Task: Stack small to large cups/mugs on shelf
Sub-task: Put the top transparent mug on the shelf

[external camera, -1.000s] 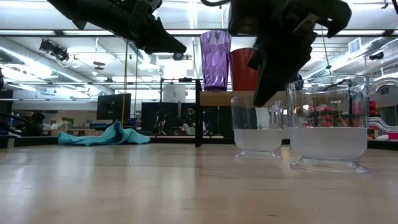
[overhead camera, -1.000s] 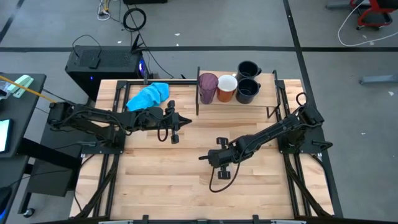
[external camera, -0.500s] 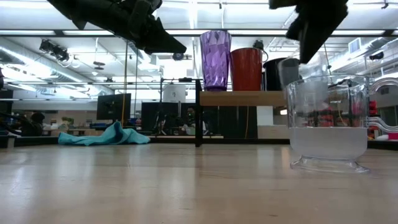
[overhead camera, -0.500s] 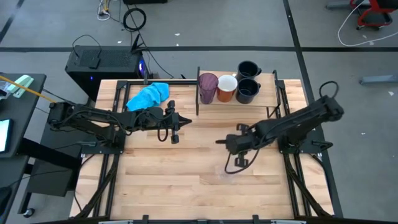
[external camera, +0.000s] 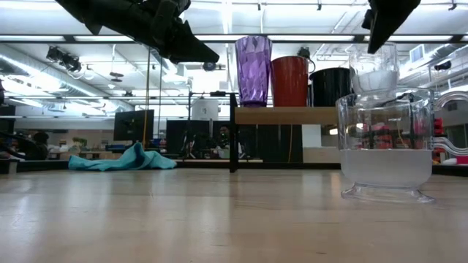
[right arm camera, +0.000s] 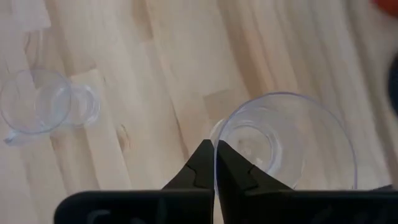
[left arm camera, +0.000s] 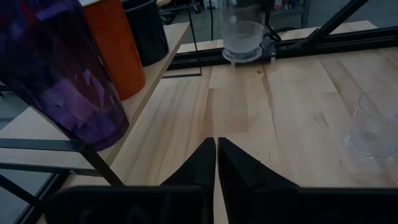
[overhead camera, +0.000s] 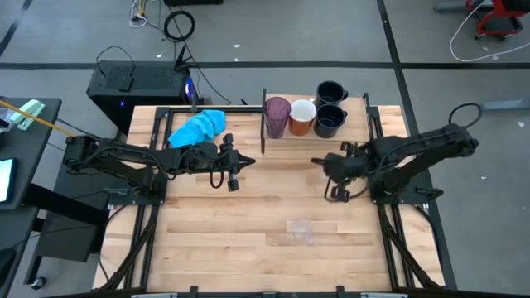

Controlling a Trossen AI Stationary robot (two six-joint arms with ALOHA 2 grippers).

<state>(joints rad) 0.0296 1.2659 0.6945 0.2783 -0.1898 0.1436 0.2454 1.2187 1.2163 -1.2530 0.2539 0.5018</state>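
- Right gripper (right arm camera: 214, 152) is pinching the rim of a small clear cup (right arm camera: 286, 146), fingers closed on the near wall, and is holding it up off the table (overhead camera: 248, 248).
- In the low view that held cup (external camera: 374, 68) is hanging in the air at about the height of the mugs on the shelf, under the dark gripper (external camera: 382, 29).
- In the high view the right gripper (overhead camera: 325, 162) is sitting just in front of the shelf (overhead camera: 348, 141), below the black mugs.
- Second clear cup (overhead camera: 301, 231) is standing upright on the table, well apart from the shelf, toward the front edge; it is also showing in the right wrist view (right arm camera: 38, 102) and close to the low camera (external camera: 384, 146).
- Shelf is carrying, left to right from above: purple tumbler (overhead camera: 276, 116), orange mug (overhead camera: 301, 116), then two black mugs, one in front (overhead camera: 329, 121) and one behind (overhead camera: 330, 92).
- Left gripper (left arm camera: 216, 158) is hovering above the table left of the shelf, fingers pressed together and holding nothing; high view is placing it (overhead camera: 246, 162) near the shelf's dark left side panel (overhead camera: 263, 124).
- Blue cloth (overhead camera: 199, 127) is lying on the table's back left part, beside the left arm.
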